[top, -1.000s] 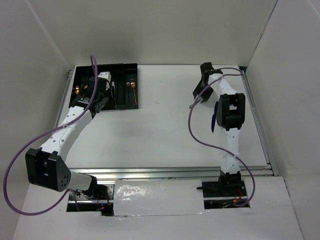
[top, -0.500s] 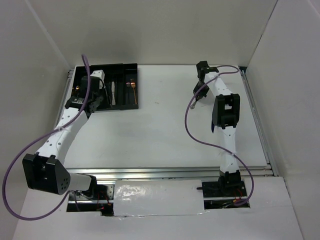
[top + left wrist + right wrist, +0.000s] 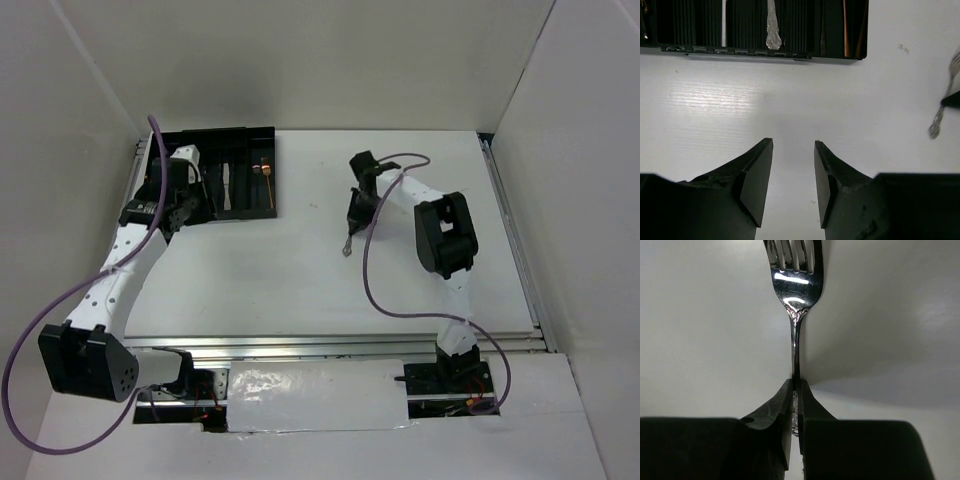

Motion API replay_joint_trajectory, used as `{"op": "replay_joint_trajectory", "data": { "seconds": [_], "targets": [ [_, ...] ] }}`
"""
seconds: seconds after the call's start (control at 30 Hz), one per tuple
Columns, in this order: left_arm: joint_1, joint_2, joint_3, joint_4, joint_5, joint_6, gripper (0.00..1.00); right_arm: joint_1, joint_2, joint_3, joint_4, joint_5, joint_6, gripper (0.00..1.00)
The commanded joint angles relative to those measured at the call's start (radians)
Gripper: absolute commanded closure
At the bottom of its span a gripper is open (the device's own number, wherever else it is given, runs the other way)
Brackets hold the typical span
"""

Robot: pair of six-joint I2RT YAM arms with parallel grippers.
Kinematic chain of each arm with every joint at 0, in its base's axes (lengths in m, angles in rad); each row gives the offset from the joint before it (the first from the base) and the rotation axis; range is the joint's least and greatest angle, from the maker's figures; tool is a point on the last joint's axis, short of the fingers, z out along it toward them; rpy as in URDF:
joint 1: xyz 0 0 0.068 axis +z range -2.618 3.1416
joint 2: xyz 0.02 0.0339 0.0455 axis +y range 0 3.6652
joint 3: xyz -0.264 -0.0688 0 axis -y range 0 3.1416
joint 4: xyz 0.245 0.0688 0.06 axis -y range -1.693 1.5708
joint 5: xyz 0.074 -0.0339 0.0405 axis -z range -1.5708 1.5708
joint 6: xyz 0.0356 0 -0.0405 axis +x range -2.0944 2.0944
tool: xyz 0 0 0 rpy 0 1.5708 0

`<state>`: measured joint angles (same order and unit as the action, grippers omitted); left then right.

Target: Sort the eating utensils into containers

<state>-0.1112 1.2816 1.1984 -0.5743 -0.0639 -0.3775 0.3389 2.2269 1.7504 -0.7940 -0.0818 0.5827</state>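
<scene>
Right gripper [image 3: 795, 390] is clamped on the fork [image 3: 795, 287] handle, well right of the tray [image 3: 240, 135]. Left gripper [image 3: 793, 150] stands part open, empty. Narrow pinch: fork may pivot or slip during transfer.

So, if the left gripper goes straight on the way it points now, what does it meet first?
Probably the near wall of the black tray, close to the slot holding the silver utensil. Only bare table lies before it; if the left gripper tilts downward, the table comes first.
</scene>
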Motion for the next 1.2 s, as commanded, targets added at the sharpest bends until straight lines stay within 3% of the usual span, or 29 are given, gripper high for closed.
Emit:
{"op": "replay_joint_trajectory", "data": {
  "seconds": [0.0, 0.1, 0.33, 0.4, 0.47, 0.53, 0.63, 0.67, 0.8, 0.9, 1.03, 1.17],
  "targets": [
    [0.03, -0.064, -0.034, 0.013, 0.054, -0.053, 0.49, 0.067, -0.12, -0.161, 0.07, -0.075, 0.006, 1.0],
    [0.027, -0.08, -0.046, 0.024, 0.105, -0.052, 0.49, 0.133, -0.216, -0.326, 0.131, -0.076, 0.023, 0.99],
    [-0.056, -0.096, -0.049, 0.05, 0.112, -0.096, 0.42, 0.184, -0.387, -0.445, 0.164, -0.065, 0.039, 0.96],
    [-0.064, -0.087, -0.082, 0.088, 0.203, -0.133, 0.23, 0.193, -0.42, -0.447, 0.161, -0.055, 0.029, 0.72],
    [-0.061, 0.025, -0.066, 0.064, 0.304, -0.087, 0.16, 0.201, -0.435, -0.448, 0.16, -0.055, 0.023, 0.34],
    [-0.076, 0.09, -0.091, 0.054, 0.341, -0.083, 0.15, 0.206, -0.469, -0.447, 0.153, -0.044, 0.016, 0.25],
    [-0.109, 0.029, -0.173, 0.147, 0.291, -0.109, 0.08, 0.204, -0.545, -0.465, 0.139, 0.01, 0.0, 0.11],
    [-0.123, 0.012, -0.183, 0.162, 0.271, -0.113, 0.01, 0.201, -0.567, -0.473, 0.119, 0.026, -0.004, 0.11],
    [-0.221, 0.033, -0.143, 0.15, 0.277, -0.075, 0.01, 0.175, -0.734, -0.557, 0.108, 0.12, -0.026, 0.1],
    [-0.31, 0.073, -0.093, 0.11, 0.159, -0.07, 0.01, 0.144, -0.91, -0.655, 0.081, 0.233, -0.02, 0.11],
    [-0.488, 0.218, -0.008, 0.1, 0.07, -0.119, 0.01, 0.074, -1.14, -0.803, 0.047, 0.306, -0.011, 0.1],
    [-0.611, 0.387, 0.127, 0.085, -0.016, -0.179, 0.01, 0.065, -1.39, -0.853, 0.023, 0.298, -0.011, 0.01]
  ]
}}
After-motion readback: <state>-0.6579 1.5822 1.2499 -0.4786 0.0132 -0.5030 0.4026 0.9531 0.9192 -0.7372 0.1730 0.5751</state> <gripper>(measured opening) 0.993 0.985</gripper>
